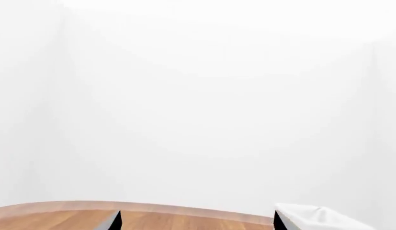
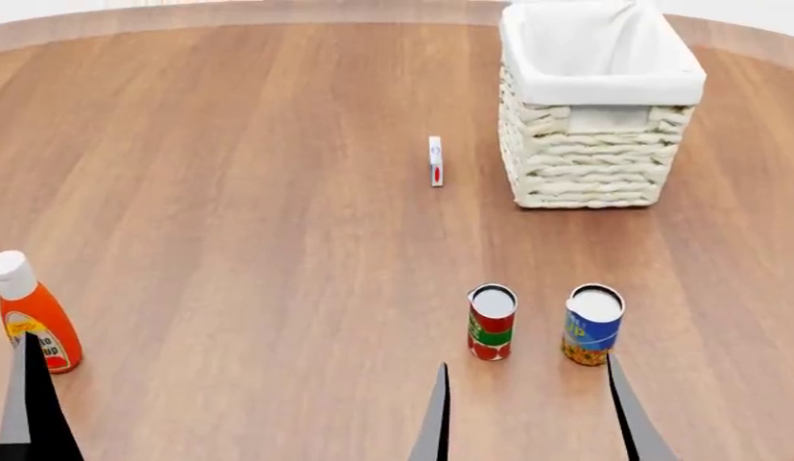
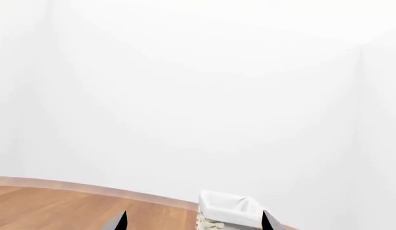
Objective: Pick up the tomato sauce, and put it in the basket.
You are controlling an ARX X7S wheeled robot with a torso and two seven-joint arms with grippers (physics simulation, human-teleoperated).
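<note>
The tomato sauce (image 2: 492, 323) stands upright on the wooden table (image 2: 243, 211), just beside a blue-and-yellow can (image 2: 591, 325) and well apart from the basket (image 2: 598, 115) at the far right. A ketchup bottle (image 2: 32, 317) stands at the near left. A small white-and-red carton (image 2: 435, 160) lies left of the basket. The right gripper (image 2: 531, 408) is empty, its fingers spread apart near the cans. The left gripper (image 1: 196, 221) likewise has its jaws apart and holds nothing.
</note>
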